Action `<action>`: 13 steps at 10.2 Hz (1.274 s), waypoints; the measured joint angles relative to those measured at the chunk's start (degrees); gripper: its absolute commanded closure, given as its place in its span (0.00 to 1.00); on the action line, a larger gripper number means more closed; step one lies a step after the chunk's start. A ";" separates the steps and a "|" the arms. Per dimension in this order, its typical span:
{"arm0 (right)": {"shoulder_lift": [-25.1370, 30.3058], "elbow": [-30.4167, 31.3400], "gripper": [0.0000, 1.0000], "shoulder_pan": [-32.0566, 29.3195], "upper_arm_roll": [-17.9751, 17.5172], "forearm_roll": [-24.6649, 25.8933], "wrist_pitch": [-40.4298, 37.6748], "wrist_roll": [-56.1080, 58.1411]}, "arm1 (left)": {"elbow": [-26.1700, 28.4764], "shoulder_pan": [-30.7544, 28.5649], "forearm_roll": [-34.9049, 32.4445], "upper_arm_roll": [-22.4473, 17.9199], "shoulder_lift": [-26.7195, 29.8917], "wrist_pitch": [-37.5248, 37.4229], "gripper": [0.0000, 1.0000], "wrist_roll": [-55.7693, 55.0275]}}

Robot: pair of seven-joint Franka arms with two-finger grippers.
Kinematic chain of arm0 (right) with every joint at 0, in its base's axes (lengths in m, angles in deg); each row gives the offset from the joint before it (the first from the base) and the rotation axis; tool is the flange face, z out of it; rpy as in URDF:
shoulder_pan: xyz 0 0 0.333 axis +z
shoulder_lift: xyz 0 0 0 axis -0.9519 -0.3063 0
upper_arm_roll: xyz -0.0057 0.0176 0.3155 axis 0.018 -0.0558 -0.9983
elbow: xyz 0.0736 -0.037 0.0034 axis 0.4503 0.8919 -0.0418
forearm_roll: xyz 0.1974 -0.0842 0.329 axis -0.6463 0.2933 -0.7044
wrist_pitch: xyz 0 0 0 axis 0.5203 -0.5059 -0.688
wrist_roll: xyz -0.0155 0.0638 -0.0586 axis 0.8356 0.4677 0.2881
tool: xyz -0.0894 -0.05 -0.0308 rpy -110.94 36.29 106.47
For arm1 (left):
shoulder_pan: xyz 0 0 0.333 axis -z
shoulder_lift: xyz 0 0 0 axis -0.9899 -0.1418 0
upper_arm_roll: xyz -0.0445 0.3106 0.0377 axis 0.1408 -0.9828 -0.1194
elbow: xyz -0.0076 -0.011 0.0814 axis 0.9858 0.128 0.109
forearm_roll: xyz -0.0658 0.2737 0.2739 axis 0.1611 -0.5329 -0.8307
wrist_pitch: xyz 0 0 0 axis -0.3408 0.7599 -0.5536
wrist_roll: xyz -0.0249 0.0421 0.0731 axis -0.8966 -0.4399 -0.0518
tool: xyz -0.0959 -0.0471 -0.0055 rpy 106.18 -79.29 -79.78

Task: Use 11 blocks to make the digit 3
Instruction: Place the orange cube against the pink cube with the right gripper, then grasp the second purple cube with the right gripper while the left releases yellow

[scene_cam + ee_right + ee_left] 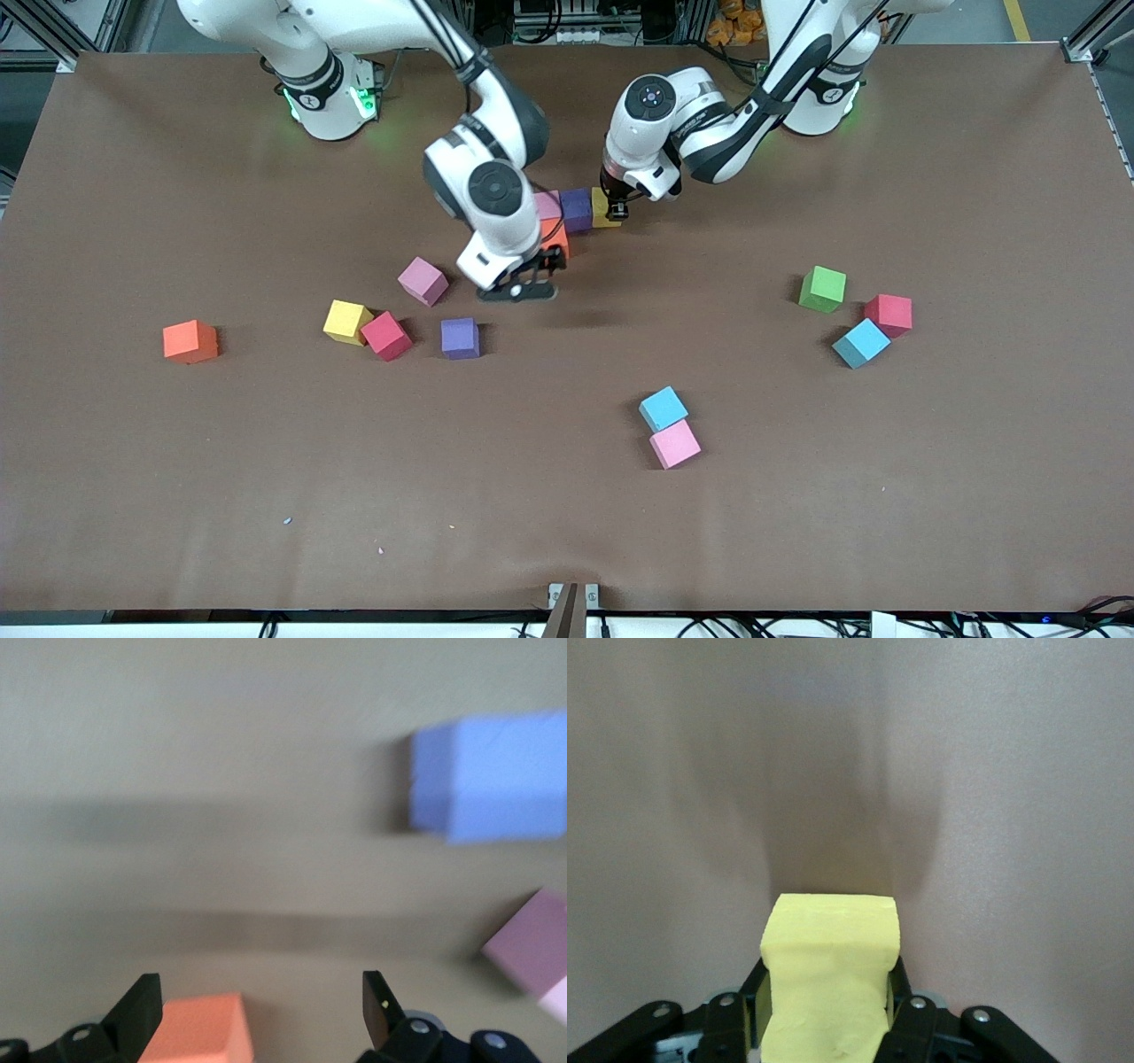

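Front view: the left gripper is sitting closed on the yellow block, which is resting on the surface at the left arm's end of a short row, touching the purple block; a pink block is lying next. An orange block is lying at 6 o'clock from the pink one. The right gripper is hanging fully open and empty beside it. Loose blocks are lying scattered toward both ends of the surface.

Left wrist view: the fingers are squeezing the yellow block, denting it.

Right wrist view: the parted fingers are holding nothing; the orange block is lying just by one of them, with a purple block and a pink block well apart.
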 measured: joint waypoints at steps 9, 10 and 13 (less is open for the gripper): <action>0.89 -1.75 0.00 -10.01 0.07 1.71 0.23 13.21 | -1.59 -0.03 0.00 -0.33 -1.93 -0.01 0.00 0.02; 0.28 -1.75 0.00 -10.08 0.04 2.23 1.48 13.26 | -1.69 -0.03 0.00 -0.35 -1.96 -0.12 0.00 0.02; -1.71 -1.74 0.00 -9.77 -0.34 2.85 4.40 13.28 | -2.25 -0.06 -0.80 -0.34 -1.20 -1.79 0.00 0.02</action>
